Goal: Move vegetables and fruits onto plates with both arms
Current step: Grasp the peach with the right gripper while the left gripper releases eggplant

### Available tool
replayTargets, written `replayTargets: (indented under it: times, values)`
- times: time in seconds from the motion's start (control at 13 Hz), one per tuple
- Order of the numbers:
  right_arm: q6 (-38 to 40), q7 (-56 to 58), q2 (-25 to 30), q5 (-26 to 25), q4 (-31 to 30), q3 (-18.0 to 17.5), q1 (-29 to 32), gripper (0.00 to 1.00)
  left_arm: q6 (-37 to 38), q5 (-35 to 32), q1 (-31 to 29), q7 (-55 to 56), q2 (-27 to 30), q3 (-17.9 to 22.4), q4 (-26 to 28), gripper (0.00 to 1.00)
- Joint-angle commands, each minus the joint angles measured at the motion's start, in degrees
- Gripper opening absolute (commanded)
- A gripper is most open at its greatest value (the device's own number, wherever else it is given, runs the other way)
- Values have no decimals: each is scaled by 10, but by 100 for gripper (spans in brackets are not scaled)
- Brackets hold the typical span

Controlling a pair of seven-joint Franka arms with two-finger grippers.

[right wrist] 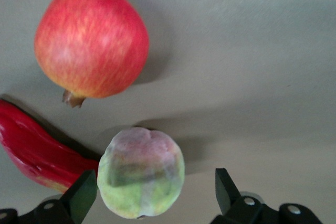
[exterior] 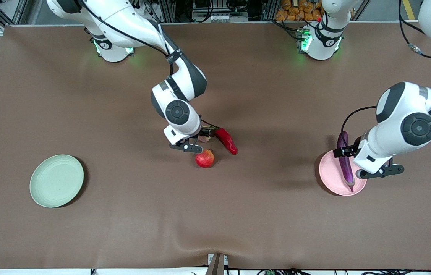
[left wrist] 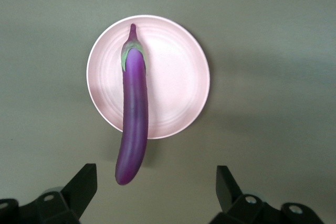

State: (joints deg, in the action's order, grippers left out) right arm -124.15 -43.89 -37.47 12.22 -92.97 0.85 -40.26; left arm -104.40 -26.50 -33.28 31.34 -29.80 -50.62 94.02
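Purple eggplant (left wrist: 134, 111) already lying on the pink plate (left wrist: 178, 77), stem end on the plate, round end poking out over the rim onto the table. Long way running from near the front camera toward the robots' bases. Left gripper (left wrist: 152, 195) up above it, fingers wide, holding nothing.

Next step looks like the apple (right wrist: 140, 171). Right gripper (right wrist: 149, 195) low over it, fingers wide on both sides, not squeezing yet. Needs to go down a bit and close gently. Red chili pepper (right wrist: 37, 156) touching the apple, pomegranate (right wrist: 90, 43) close by. Green plate (exterior: 56, 180) bare, well apart, toward the right arm's end.
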Motion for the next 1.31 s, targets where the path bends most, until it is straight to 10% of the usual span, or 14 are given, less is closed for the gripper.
replayTargets:
  times: [0.0,0.23,0.46,0.85,1.23]
  values:
    - [-8,-10,-2,11,-6,6,-14,100,17,28,-2,41,3,-31,-14,100]
    - [-31,-12,-5,11,-21,6,-26,97,17,43,47,135,-4,-36,-25,100]
    - [-60,-79,-16,4,-20,8,-47,6,14,41,108,230,-24,-34,-31,100]
    - [77,-38,12,4,37,11,4,0,-47,33,188,334,-57,-25,-30,100]
    - [234,195,106,4,38,8,175,0,-93,34,344,450,-86,75,-68,100]
